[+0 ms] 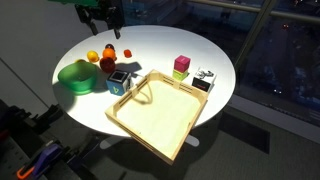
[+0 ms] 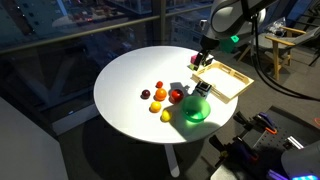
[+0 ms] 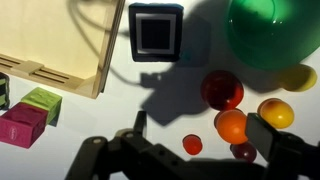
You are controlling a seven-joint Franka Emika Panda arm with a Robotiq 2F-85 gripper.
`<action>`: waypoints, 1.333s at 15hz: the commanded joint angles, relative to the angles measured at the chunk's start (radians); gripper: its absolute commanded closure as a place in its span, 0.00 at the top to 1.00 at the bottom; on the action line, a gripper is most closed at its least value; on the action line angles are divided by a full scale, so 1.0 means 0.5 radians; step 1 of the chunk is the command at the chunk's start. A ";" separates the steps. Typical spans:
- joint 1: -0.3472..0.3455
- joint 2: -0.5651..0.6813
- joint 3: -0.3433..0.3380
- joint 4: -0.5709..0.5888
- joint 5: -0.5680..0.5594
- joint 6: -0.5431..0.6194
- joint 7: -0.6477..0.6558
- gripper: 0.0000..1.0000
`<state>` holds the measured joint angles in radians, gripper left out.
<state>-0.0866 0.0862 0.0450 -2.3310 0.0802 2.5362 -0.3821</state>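
Observation:
My gripper [image 3: 205, 135] is open and empty, held high above a round white table [image 1: 190, 45]. It also shows in both exterior views [image 1: 100, 15] [image 2: 204, 52]. Below its fingers lie a small red ball [image 3: 192, 145], an orange [image 3: 231, 125], a red apple [image 3: 222, 90], a dark red ball [image 3: 243, 151] and two yellow fruits [image 3: 277, 112] [image 3: 297, 77]. The small red ball and the orange sit between the fingers in the wrist view. The gripper touches nothing.
A green bowl [image 3: 270, 30] [image 1: 75, 75] sits beside the fruit. A dark cube with a blue rim [image 3: 156, 33] lies next to a wooden tray [image 3: 50, 40] [image 1: 160, 115]. Pink [image 3: 22, 125] and green [image 3: 40, 103] blocks lie by the tray.

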 commanded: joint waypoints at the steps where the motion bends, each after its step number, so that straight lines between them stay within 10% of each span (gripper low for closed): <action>1: 0.037 -0.054 -0.024 -0.018 0.013 0.010 -0.019 1.00; 20: 0.136 -0.280 -0.045 -0.046 -0.008 0.057 -0.004 1.00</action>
<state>-0.0400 -0.0535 0.0431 -2.3550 0.0802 2.5665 -0.3882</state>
